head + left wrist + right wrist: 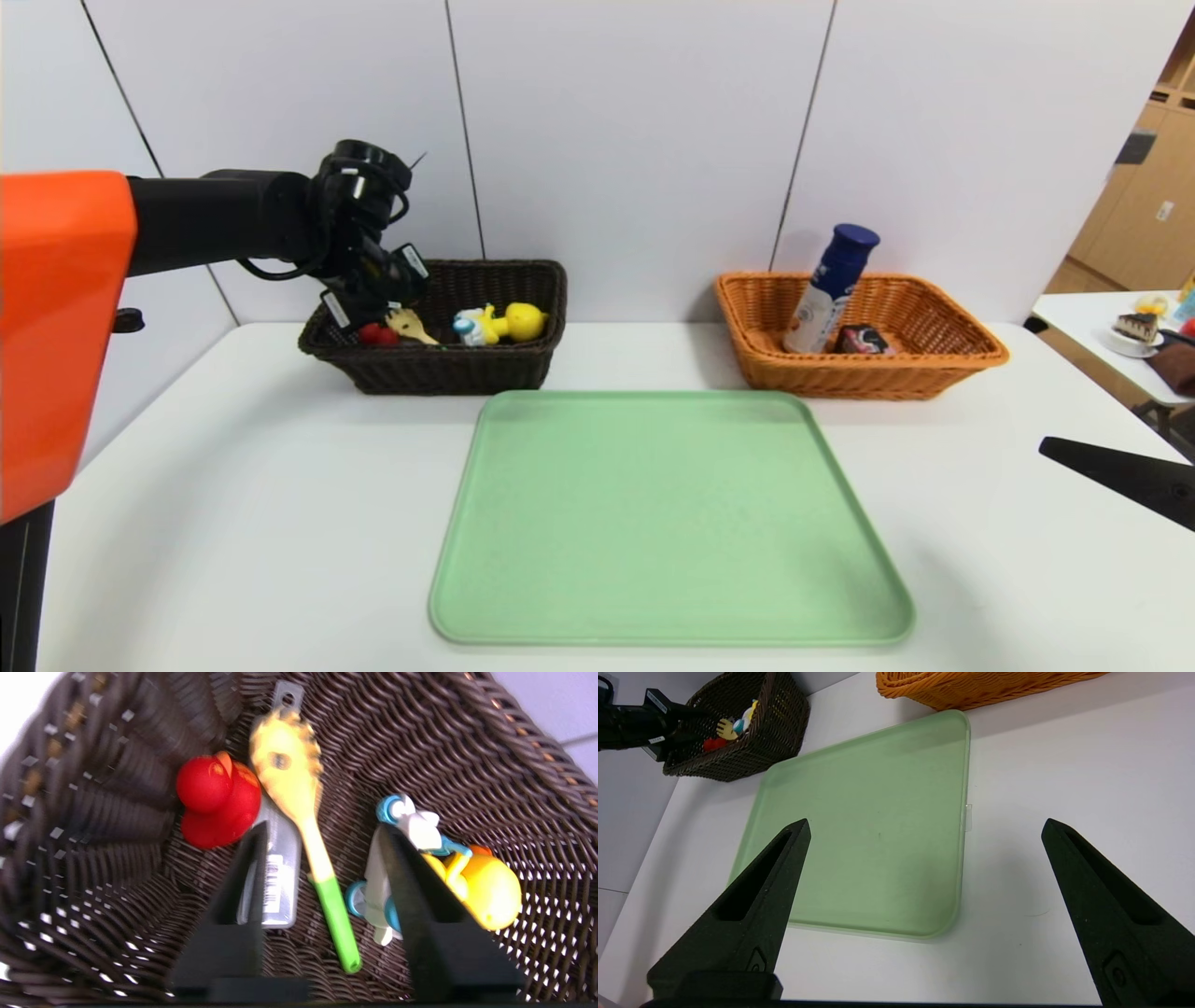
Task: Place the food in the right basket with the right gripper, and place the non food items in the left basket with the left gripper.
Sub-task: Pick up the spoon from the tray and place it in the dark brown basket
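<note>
Dark basket (448,369), bench's far-left: left hand (322,830) above it, fingers apart, holding nothing.
Contents: grey case (280,877) and fork (299,812) lying parallel, red duck (217,800), wheeled duck (476,882). Orange basket (934,359), far-right: leaning bottle (831,289), carton (861,339). Right hand (924,830) spread wide.

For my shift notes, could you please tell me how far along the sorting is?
Sorting looks done. Bottle and carton sit in the orange basket; both ducks, pasta fork and grey case lie in the brown basket. Green tray is bare. Left end effector hangs open, empty; right end effector idles open.
</note>
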Tool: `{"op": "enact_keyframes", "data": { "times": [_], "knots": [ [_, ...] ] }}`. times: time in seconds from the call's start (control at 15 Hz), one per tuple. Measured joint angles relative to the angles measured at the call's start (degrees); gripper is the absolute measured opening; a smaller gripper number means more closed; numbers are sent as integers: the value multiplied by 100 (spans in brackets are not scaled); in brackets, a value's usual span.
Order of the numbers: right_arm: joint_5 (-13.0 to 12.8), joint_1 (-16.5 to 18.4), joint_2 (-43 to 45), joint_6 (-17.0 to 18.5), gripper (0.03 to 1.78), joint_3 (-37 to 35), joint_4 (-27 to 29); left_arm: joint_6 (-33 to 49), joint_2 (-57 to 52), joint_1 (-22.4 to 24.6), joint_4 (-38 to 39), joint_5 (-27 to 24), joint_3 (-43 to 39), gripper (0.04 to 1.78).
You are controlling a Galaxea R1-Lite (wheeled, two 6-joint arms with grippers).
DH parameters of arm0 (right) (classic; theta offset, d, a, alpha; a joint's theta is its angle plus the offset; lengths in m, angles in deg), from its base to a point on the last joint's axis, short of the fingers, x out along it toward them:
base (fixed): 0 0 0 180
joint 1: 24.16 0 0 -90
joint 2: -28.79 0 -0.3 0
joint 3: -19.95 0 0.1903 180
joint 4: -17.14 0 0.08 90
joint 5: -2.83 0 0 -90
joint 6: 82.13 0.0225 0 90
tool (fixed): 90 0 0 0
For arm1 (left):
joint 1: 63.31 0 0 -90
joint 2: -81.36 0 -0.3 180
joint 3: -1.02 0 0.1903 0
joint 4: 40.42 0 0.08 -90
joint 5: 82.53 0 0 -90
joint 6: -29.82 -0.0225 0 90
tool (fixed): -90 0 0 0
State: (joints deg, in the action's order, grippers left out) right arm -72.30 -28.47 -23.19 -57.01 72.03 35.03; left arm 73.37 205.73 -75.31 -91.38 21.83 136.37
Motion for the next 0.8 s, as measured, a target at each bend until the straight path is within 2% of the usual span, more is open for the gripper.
{"op": "enact_keyframes", "data": {
  "times": [0.2, 0.4, 0.53, 0.73, 0.8],
  "knots": [
    [23, -6, 55, -37, 171, -11, 23, -41, -149, -11, -6, 5, 1, 116],
    [30, -37, 149, -183, 171, 37, -18, -315, -752, -144, -110, 7, -49, 134],
    [52, -124, 168, -569, 171, 133, -21, -573, -1398, -450, -177, 7, -286, 142],
    [127, -216, 107, -1382, 171, 423, -51, -835, -2506, -1130, -166, 55, -953, 151],
    [133, -222, 79, -1530, 171, 569, -99, -866, -2865, -1320, -151, 123, -1198, 153]
  ]
}}
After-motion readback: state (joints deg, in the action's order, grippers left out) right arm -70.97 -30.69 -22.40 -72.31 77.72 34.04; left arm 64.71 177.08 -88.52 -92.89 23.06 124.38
